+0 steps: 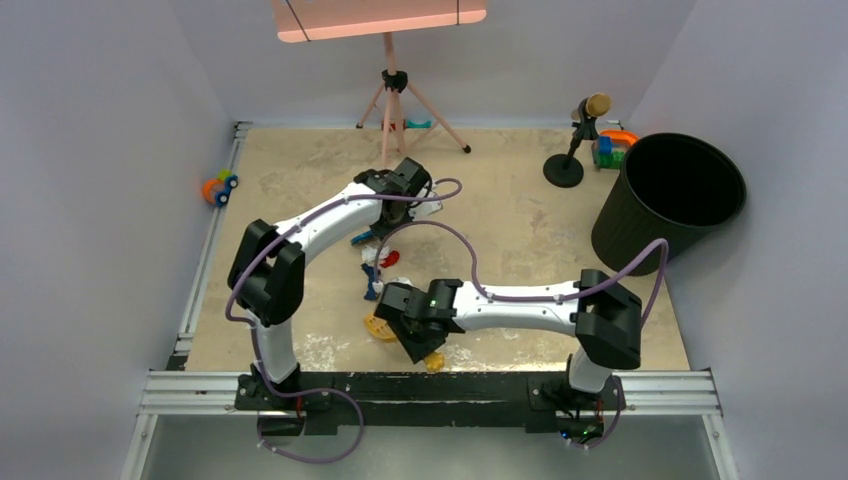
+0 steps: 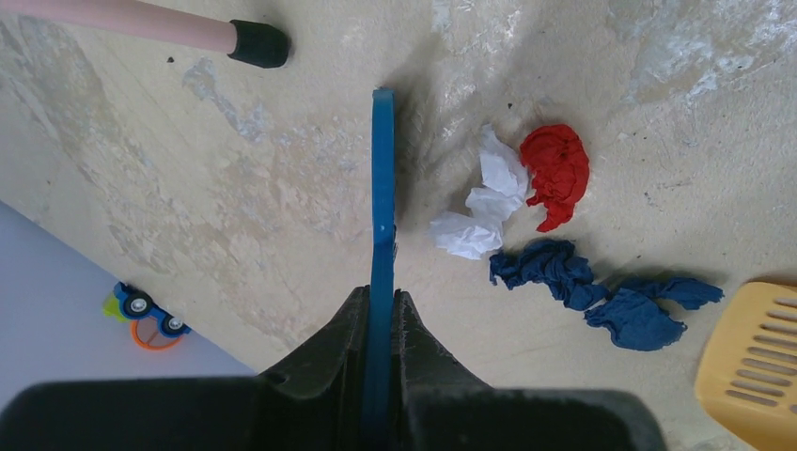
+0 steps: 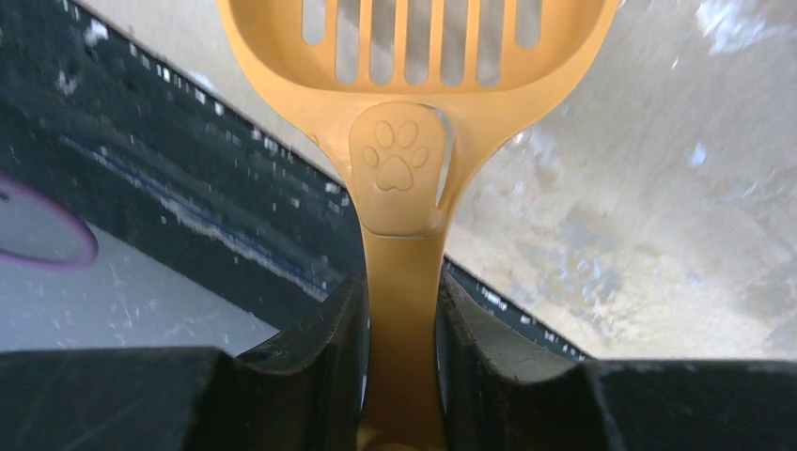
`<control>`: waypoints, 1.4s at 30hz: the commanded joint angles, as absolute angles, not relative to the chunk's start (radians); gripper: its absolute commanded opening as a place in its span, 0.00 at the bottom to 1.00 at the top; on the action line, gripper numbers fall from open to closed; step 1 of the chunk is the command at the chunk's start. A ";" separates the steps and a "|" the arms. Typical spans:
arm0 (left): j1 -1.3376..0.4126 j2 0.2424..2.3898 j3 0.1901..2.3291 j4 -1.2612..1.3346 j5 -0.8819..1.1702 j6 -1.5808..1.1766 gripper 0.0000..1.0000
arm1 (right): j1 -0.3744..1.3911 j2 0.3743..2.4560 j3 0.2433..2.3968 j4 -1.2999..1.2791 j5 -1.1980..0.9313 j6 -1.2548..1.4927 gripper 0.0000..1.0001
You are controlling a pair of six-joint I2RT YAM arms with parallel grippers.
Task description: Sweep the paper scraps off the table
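A pink tripod (image 1: 394,82) is standing before the pale back wall (image 1: 560,50). Directly above the tripod, a peach panel (image 1: 380,18) is glowing.

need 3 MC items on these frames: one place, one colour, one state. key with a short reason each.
1. Where does the black bin stand?
A. between the arms
B. at the table's right edge
C. at the near left corner

2. What colour is the wad next to the white scraps?
A. green
B. yellow
C. red

3. What is the right hand doing?
A. shut on the yellow dustpan handle
B. open and empty
C. shut on a paper scrap

Key:
1 B, the top view shows it by the right wall.
2 C, the left wrist view shows it red.
3 A, the handle sits clamped in it.
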State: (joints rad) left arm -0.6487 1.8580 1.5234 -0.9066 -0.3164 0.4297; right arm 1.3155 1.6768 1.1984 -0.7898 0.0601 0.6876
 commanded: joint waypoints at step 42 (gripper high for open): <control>-0.666 1.907 1.703 -1.142 0.119 0.334 0.00 | 0.970 1.840 1.356 -0.667 0.012 0.111 0.00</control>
